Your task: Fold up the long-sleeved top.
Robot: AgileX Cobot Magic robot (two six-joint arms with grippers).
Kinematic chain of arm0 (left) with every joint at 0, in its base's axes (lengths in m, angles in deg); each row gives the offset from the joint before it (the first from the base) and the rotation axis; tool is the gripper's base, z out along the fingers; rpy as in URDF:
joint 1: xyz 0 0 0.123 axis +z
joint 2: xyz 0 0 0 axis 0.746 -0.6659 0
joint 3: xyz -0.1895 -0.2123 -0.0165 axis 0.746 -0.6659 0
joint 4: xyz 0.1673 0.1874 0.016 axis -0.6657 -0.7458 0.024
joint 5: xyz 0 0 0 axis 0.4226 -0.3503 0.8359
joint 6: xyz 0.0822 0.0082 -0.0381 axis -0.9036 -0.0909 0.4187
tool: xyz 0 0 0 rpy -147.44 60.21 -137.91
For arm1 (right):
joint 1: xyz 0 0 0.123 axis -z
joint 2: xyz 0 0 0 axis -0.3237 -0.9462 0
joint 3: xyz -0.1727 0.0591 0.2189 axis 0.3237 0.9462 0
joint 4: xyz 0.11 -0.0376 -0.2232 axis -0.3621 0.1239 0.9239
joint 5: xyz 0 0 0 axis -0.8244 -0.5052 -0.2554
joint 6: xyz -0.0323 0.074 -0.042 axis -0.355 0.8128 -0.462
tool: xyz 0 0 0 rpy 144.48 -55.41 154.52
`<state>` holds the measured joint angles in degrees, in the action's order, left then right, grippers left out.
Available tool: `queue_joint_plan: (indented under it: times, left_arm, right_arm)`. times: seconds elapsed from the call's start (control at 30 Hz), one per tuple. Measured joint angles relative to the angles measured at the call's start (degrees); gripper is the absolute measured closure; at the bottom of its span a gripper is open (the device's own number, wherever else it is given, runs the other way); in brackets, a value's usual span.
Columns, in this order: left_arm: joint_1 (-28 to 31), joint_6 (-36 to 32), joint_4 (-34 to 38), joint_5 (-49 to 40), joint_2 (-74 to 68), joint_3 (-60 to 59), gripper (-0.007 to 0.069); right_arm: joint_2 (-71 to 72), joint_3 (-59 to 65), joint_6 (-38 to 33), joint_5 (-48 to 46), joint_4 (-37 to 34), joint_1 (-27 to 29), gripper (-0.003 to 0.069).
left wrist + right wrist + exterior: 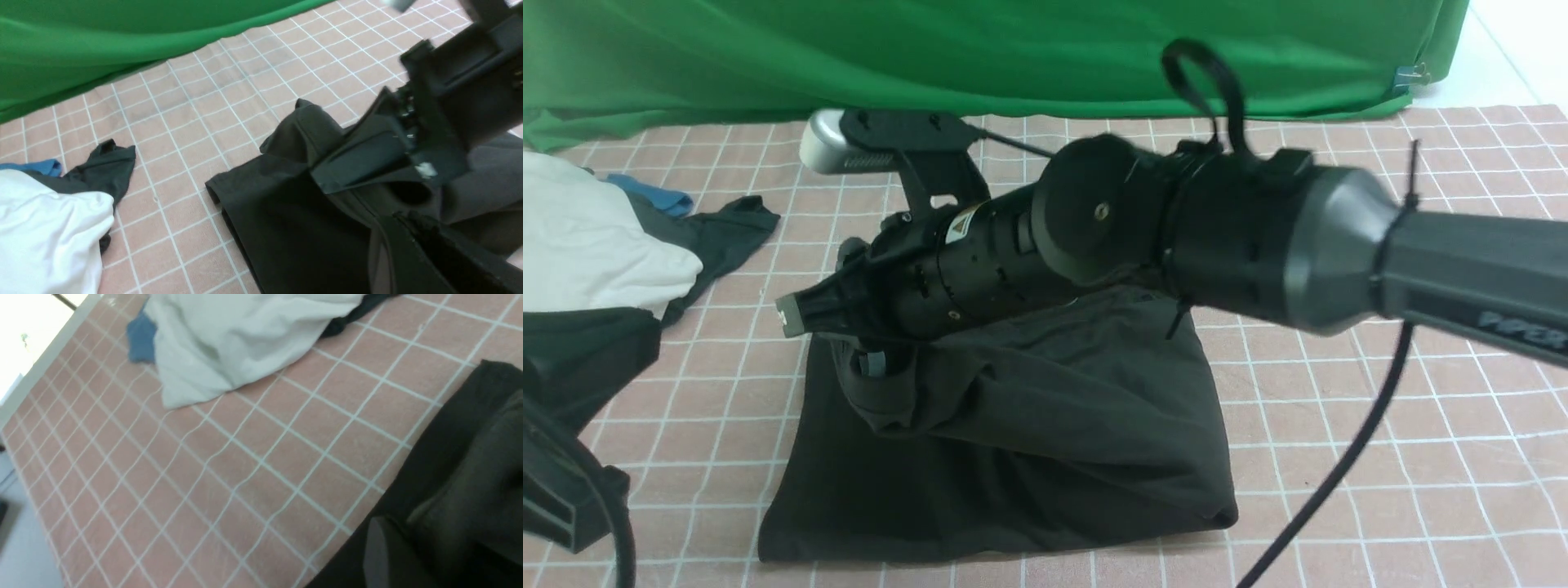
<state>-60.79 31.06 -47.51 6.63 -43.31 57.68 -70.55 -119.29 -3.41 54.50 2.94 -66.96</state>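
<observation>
The long-sleeved top [1045, 441] lies on the checked cloth as a black, roughly square folded pile. My right arm reaches across it from the right. Its gripper [870, 359] sits at the pile's far left corner, jaws close together on a raised fold of the top that bunches around the fingers. In the right wrist view one grey finger [378, 555] presses against the top [461, 457]; the other finger is hidden by cloth. My left gripper [398, 216] hangs shut high up to the left of the top [286, 220], with nothing seen between its fingers, close to the right gripper [392, 171].
A white cloth bundle [588, 237] lies at the left with a small dark cloth [719, 237] and a blue piece [658, 196] beside it. A green backdrop [931, 49] closes the far side. A black cable [1339, 474] hangs across the pink checked cloth [1380, 408].
</observation>
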Motion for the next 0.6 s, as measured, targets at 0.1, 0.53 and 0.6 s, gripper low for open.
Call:
queue_joint_plan:
  times: [0.1,0.53,0.6]
  left_arm:
    - [0.0,0.0,0.0,0.0,0.0,0.0,0.0608]
    - [0.0,0.04,0.88,-4.17,-0.5,0.0,0.0608]
    - [0.0,0.04,3.16,-5.44,-2.27,0.0,0.0606]
  right_arm:
    - [-0.44,-0.07,0.37,2.6,-1.1,-0.11,0.0308]
    - [13.89,-0.19,2.54,-17.85,17.96,9.95,0.0388]
    - [15.63,0.68,3.5,-23.63,23.25,11.14,0.0508]
